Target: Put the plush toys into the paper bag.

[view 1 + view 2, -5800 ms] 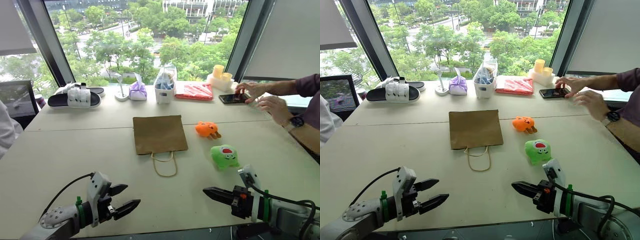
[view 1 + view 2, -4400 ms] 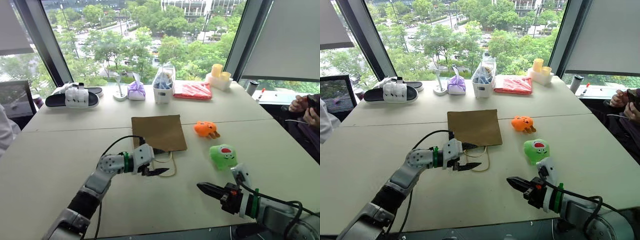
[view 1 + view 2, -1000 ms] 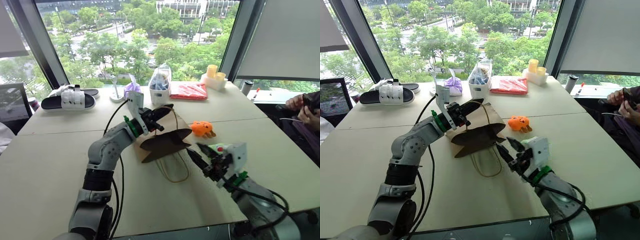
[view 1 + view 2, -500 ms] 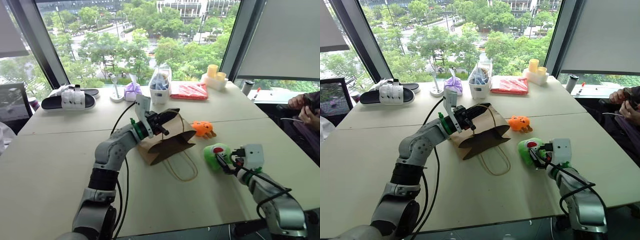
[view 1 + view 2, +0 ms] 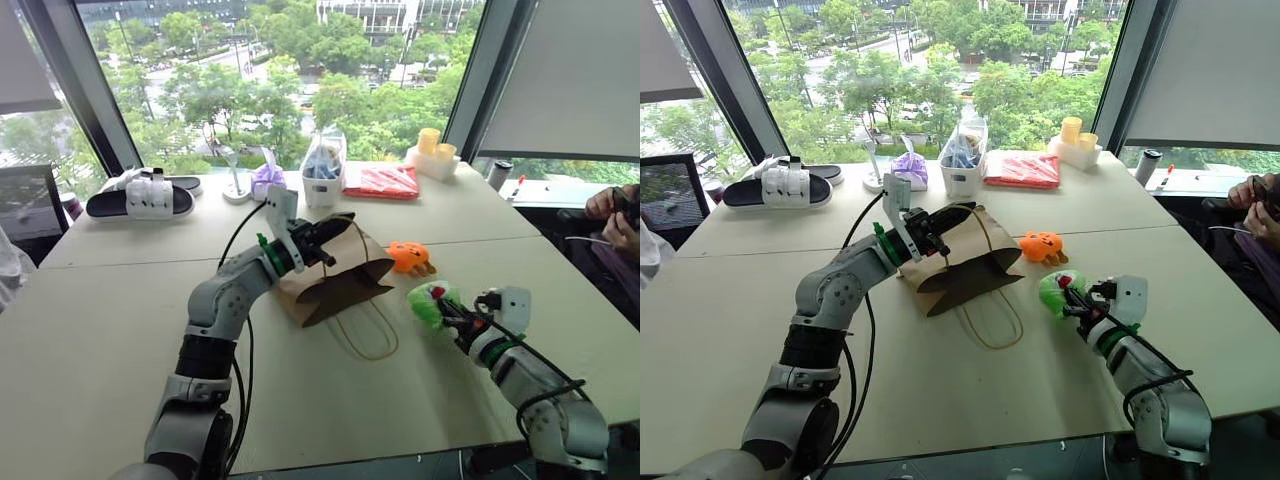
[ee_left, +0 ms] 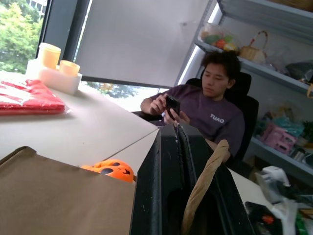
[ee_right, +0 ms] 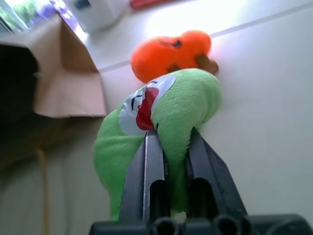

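Windows are filling the far wall, looking out on trees, and a pale counter (image 5: 120,330) is carrying everything. A person (image 6: 215,105) is sitting at its right end, looking at a phone.

Along the far edge are lying a sandal (image 5: 140,195), a purple bundle (image 5: 265,180), a clear bag (image 5: 325,170), a red packet (image 5: 385,182) and 2 yellow cups (image 5: 432,150).

At the centre the bag (image 5: 335,270) is being tipped up with its mouth gaping toward the right arm, probably so the toys can go straight in. The left gripper (image 5: 325,243) is pinching shut on 1 cord handle (image 6: 203,183) to hold it that way; the other handle (image 5: 365,335) is lying loose on the counter.

Right of the bag, the right gripper (image 7: 168,152) is squeezing shut on the green toy (image 7: 161,122), which is sitting at the counter near the bag's mouth. The orange toy (image 5: 412,257) is lying just behind it, free, to the right of the bag.
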Controlling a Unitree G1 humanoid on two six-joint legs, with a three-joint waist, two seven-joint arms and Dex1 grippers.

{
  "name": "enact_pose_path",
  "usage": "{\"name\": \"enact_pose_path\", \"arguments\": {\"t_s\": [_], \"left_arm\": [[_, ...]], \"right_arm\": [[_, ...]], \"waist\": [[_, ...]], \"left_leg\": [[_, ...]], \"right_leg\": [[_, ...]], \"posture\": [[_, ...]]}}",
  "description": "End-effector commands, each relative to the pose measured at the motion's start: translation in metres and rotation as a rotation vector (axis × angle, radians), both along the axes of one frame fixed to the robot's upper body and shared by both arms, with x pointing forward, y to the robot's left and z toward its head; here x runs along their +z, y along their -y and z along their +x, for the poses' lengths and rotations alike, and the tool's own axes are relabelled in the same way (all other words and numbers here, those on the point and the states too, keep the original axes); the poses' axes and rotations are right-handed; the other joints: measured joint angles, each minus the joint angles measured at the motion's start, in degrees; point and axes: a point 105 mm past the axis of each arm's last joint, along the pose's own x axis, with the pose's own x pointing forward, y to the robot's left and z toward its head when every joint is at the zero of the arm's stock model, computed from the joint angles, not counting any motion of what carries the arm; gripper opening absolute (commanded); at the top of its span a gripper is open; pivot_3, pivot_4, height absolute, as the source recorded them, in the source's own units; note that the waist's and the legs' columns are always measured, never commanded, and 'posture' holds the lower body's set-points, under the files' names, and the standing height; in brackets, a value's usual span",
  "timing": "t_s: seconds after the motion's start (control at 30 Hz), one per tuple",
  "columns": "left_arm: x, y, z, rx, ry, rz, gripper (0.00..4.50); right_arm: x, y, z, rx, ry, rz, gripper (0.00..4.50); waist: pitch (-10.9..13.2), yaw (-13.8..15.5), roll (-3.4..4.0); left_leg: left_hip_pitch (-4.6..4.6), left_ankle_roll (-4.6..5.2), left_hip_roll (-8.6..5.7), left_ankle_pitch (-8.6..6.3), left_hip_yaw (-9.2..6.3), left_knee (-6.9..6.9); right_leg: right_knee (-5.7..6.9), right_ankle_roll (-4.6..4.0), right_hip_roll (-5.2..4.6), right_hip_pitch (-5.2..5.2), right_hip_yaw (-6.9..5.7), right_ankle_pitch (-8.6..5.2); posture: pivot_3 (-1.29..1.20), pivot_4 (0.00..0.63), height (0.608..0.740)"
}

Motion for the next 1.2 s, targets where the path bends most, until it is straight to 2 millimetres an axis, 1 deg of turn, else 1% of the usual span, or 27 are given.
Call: {"name": "enact_pose_path", "arguments": {"t_s": [0.03,0.07,0.13,0.17,0.23,0.27,0.4,0.5,0.6,0.63,0.67,0.8,0.87,0.93,0.97,1.1,1.13,1.2], "left_arm": [[0.023,-0.002,-0.001,-0.010,0.044,-0.058,0.00],[0.024,-0.002,-0.001,-0.017,0.043,-0.062,0.00],[0.025,0.000,-0.001,-0.035,0.047,-0.060,0.00],[0.025,0.002,-0.002,-0.046,0.049,-0.057,0.00],[0.026,0.005,-0.005,-0.080,0.049,-0.057,0.00],[0.026,0.006,-0.006,-0.092,0.050,-0.056,0.00],[0.025,0.010,-0.009,-0.110,0.054,-0.051,0.00],[0.028,0.011,-0.010,-0.110,0.055,-0.069,0.00],[0.033,0.012,-0.014,-0.124,0.055,-0.098,0.00],[0.034,0.012,-0.015,-0.130,0.054,-0.106,0.00],[0.035,0.011,-0.017,-0.139,0.048,-0.123,0.00],[0.040,0.008,-0.021,-0.180,0.000,-0.195,0.00],[0.041,0.007,-0.022,-0.188,-0.007,-0.204,0.00],[0.040,0.004,-0.019,-0.170,-0.015,-0.211,0.00],[0.040,0.003,-0.017,-0.154,-0.019,-0.213,0.00],[0.039,-0.002,-0.010,-0.105,-0.026,-0.221,0.00],[0.039,-0.003,-0.008,-0.095,-0.027,-0.220,0.00],[0.037,-0.004,-0.006,-0.077,-0.026,-0.213,0.00]], "right_arm": [[0.047,-0.022,-0.032,0.207,0.136,0.032,0.04],[0.048,-0.028,-0.039,0.257,0.121,0.039,0.04],[0.044,-0.043,-0.047,0.341,0.067,0.014,0.04],[0.042,-0.049,-0.049,0.369,0.049,0.009,0.04],[0.045,-0.062,-0.045,0.394,0.050,0.033,0.04],[0.046,-0.065,-0.041,0.391,0.056,0.042,0.04],[0.046,-0.085,-0.015,0.361,0.047,0.048,0.04],[0.032,-0.104,0.003,0.377,-0.023,-0.032,0.04],[0.024,-0.111,0.015,0.384,-0.059,-0.086,0.04],[0.023,-0.117,0.015,0.414,-0.056,-0.123,0.04],[0.024,-0.122,0.020,0.419,-0.055,-0.126,0.04],[0.023,-0.128,0.048,0.333,-0.080,-0.121,0.04],[0.023,-0.133,0.057,0.316,-0.080,-0.135,0.04],[0.028,-0.140,0.064,0.308,-0.053,-0.146,0.04],[0.029,-0.142,0.065,0.304,-0.043,-0.147,0.40],[0.029,-0.144,0.063,0.312,-0.022,-0.175,2.20],[0.031,-0.143,0.060,0.326,-0.003,-0.202,2.62],[0.036,-0.138,0.049,0.355,0.018,-0.212,3.69]], "waist": [[0.0,0.0,-0.01],[0.0,0.0,-0.03],[0.0,0.0,-0.03],[0.0,-0.1,-0.06],[0.0,-0.3,-0.09],[0.0,-0.3,-0.06],[0.0,-0.1,-0.06],[0.0,0.0,-0.07],[0.0,0.1,-0.07],[0.0,0.1,-0.07],[0.0,0.0,-0.07],[0.0,-0.4,-0.06],[0.0,-0.3,-0.05],[0.0,-0.3,-0.04],[0.0,-0.2,-0.04],[0.0,-0.1,-0.04],[0.0,-0.1,-0.05],[0.0,0.1,-0.04]], "left_leg": [[0.01,0.01,0.00,-0.01,0.00,0.00],[0.02,0.03,0.00,-0.02,-0.02,-0.01],[0.11,0.08,0.01,-0.05,-0.03,-0.02],[0.11,0.08,0.01,-0.05,-0.03,-0.02],[0.10,0.08,0.01,-0.05,-0.01,0.01],[0.10,0.08,0.02,-0.05,0.00,0.02],[0.09,0.08,0.03,-0.04,0.02,0.03],[0.02,0.07,0.01,-0.04,0.00,0.01],[-0.07,0.07,-0.02,-0.04,-0.01,0.00],[-0.11,0.07,-0.02,-0.04,-0.02,0.00],[-0.19,0.07,-0.02,-0.04,-0.02,0.01],[-0.48,0.03,0.01,-0.01,-0.02,0.04],[-0.47,0.03,0.01,-0.01,-0.04,0.03],[-0.48,0.03,0.01,-0.01,-0.05,0.03],[-0.51,0.02,0.01,-0.01,-0.05,0.03],[-0.61,0.00,-0.03,0.00,-0.07,0.06],[-0.63,0.00,-0.04,0.00,-0.07,0.06],[-0.68,0.00,-0.05,0.01,-0.07,0.07]], "right_leg": [[0.00,0.01,0.00,0.02,-0.01,-0.01],[0.00,0.05,0.00,0.04,-0.02,-0.03],[-0.01,0.07,0.00,0.12,-0.03,-0.05],[-0.01,0.06,0.00,0.12,-0.03,-0.06],[0.00,0.06,0.00,0.10,-0.02,-0.06],[0.01,0.06,0.01,0.08,-0.02,-0.06],[0.02,0.05,0.02,0.05,0.00,-0.05],[0.01,0.05,0.00,0.01,0.00,-0.05],[-0.01,0.05,-0.03,-0.05,-0.01,-0.05],[-0.02,0.06,-0.03,-0.08,-0.01,-0.05],[-0.01,0.06,-0.03,-0.16,-0.01,-0.05],[0.11,0.04,-0.01,-0.55,0.00,-0.01],[0.15,0.03,0.01,-0.58,-0.01,-0.01],[0.15,0.03,0.03,-0.58,-0.02,-0.01],[0.12,0.03,0.02,-0.59,-0.02,-0.01],[0.11,0.03,-0.01,-0.63,-0.02,-0.01],[0.10,0.03,-0.02,-0.63,-0.02,0.00],[0.08,0.03,-0.03,-0.66,-0.02,0.00]], "posture": [[0.00,0.150,0.740],[0.00,0.150,0.740],[0.00,0.150,0.740],[0.00,0.150,0.740],[0.00,0.150,0.740],[0.00,0.150,0.740],[0.00,0.150,0.740],[0.00,0.150,0.740],[0.00,0.150,0.740],[0.00,0.150,0.740],[0.00,0.150,0.740],[0.00,0.150,0.740],[0.00,0.150,0.740],[0.00,0.150,0.740],[0.00,0.150,0.740],[0.00,0.150,0.740],[0.00,0.150,0.740],[0.00,0.150,0.740]]}}
